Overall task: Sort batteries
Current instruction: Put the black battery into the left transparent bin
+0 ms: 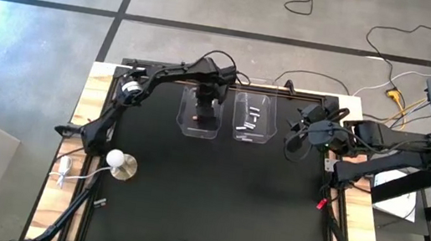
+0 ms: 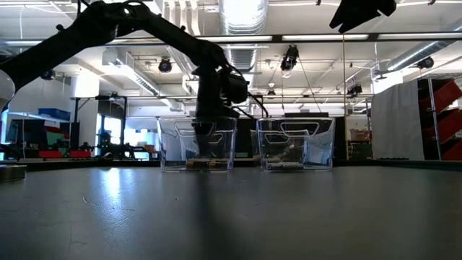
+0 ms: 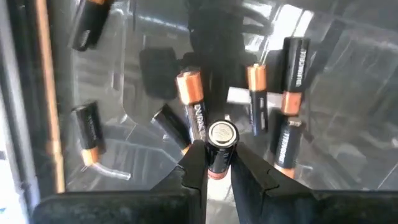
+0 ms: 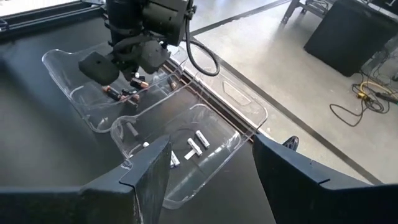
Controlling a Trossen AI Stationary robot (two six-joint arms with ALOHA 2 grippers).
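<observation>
The left pincer (image 3: 217, 167) hangs inside the left clear bin (image 1: 198, 128), clamped on a copper-topped battery (image 3: 221, 148) directly above its matching kind (image 3: 194, 104), presumably to drop it there; the right pincer (image 4: 208, 163), fingers apart, waits beside the bins.

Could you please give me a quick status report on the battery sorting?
Left gripper shut on dark copper-topped battery, over left bin. Right gripper open, waiting beside right bin. Nothing blocking.

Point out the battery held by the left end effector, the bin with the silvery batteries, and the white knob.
held battery (image 3: 221, 144), left wrist view, on its end cap.
silvery-battery bin (image 1: 241, 100), high view, on its left rim.
white knob (image 1: 116, 158), high view, on its round top.
</observation>
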